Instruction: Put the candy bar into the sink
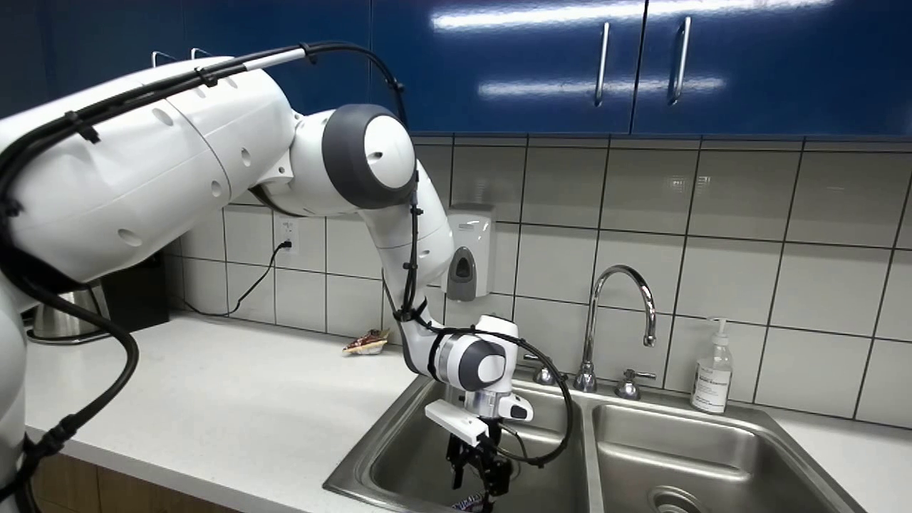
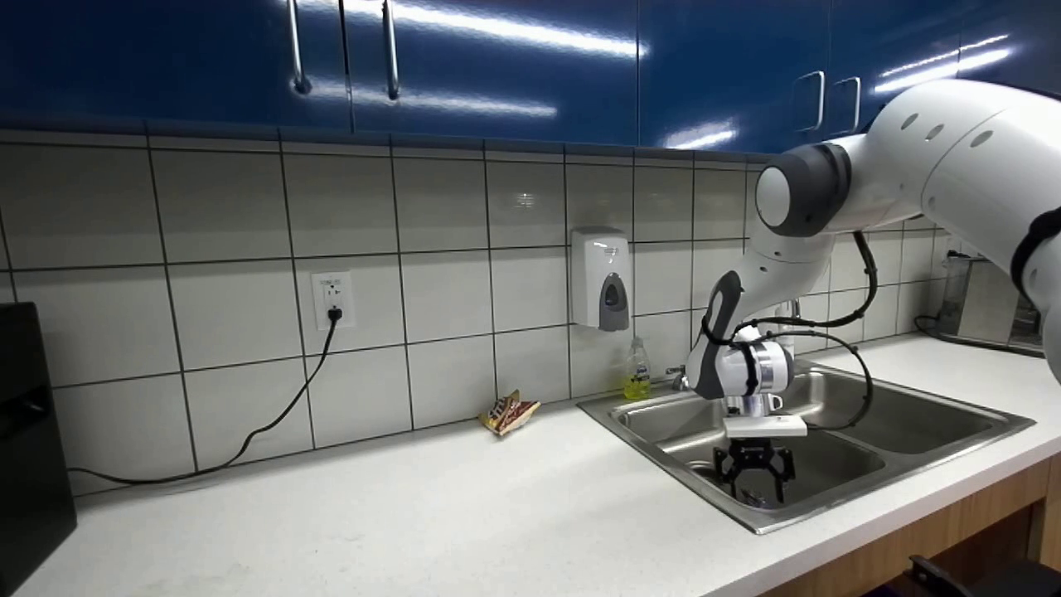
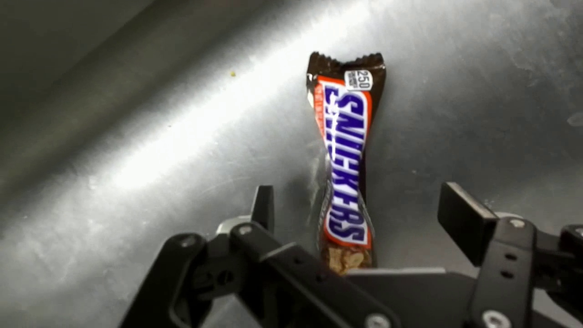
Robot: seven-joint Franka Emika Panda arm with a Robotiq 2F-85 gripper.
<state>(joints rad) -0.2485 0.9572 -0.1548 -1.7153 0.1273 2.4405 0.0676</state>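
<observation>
The candy bar, a Snickers in a dark brown wrapper with red, white and blue lettering, lies on the bottom of the sink's left bowl. A small part of the bar shows in an exterior view. My gripper is open, with one finger on each side of the bar's near part and gaps on both sides. The gripper is down inside the left bowl in both exterior views. The bar's near end is hidden behind the gripper in the wrist view.
A chrome tap and handles stand behind the bowls. A divider separates the right bowl. A soap bottle stands on the back rim. A brownish-red packet lies on the counter by the wall.
</observation>
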